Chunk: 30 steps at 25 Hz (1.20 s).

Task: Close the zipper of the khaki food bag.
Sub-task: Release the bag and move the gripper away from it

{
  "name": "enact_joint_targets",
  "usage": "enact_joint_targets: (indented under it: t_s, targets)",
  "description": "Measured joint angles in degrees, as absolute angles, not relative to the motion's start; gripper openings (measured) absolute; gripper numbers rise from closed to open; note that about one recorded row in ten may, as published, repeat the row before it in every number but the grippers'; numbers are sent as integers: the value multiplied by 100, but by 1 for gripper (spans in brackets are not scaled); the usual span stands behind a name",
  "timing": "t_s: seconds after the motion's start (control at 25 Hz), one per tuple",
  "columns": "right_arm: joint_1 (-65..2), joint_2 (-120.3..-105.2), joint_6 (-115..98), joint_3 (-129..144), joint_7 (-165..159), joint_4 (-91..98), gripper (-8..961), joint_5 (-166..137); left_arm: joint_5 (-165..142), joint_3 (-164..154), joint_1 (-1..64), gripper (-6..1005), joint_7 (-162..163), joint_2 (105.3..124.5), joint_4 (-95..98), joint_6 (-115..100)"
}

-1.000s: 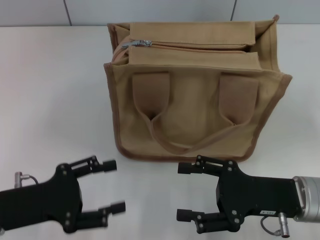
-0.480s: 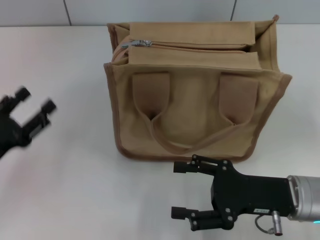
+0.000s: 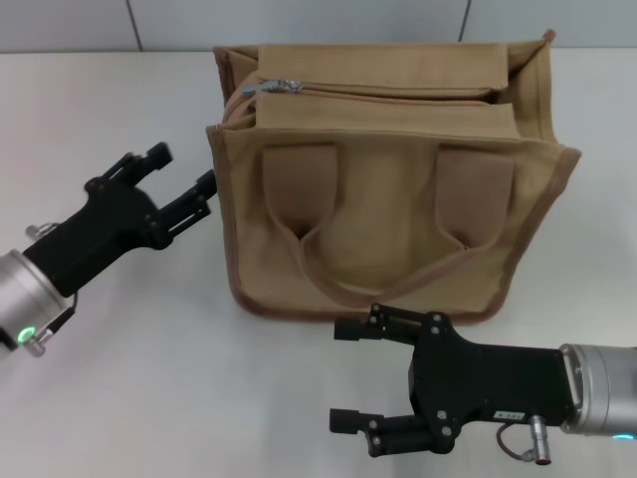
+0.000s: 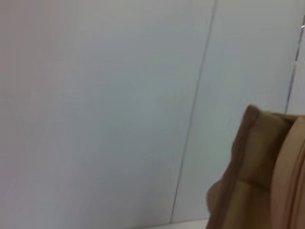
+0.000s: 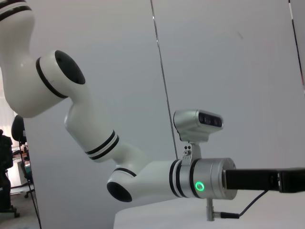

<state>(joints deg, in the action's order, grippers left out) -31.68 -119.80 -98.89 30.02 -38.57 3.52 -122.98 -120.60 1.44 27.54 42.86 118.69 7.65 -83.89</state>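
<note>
The khaki food bag (image 3: pixel 388 219) stands on the white table, its handles lying on the near face. The zipper (image 3: pixel 398 92) runs along the top, with the silver slider (image 3: pixel 277 87) at the bag's left end. My left gripper (image 3: pixel 184 171) is open and empty, just left of the bag's upper left corner. My right gripper (image 3: pixel 348 373) is open and empty, low on the table in front of the bag. The left wrist view shows only a corner of the bag (image 4: pixel 259 176) against a wall.
The white table (image 3: pixel 119 378) spreads around the bag. A grey panelled wall (image 3: pixel 299 20) stands behind it. The right wrist view shows my left arm (image 5: pixel 143 176) stretched across in front of the wall.
My left gripper has moved from the table's front edge and swung toward the bag's left side. My right gripper has slid a little left.
</note>
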Motion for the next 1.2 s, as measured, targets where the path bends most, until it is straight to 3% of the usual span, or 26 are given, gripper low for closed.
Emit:
enact_joint_targets:
  t_s: [0.52,1.2]
  targets:
    - [-3124,-11979,-9798,2997,-3688,220,834,-12295,-11877,418,3293,805,4221,11891,186,-8403]
    - [-3163,-11979,-9509,2997,-3669,184,834,-12295,-12041,-260,3192,796,5413,11841,1180,-9191]
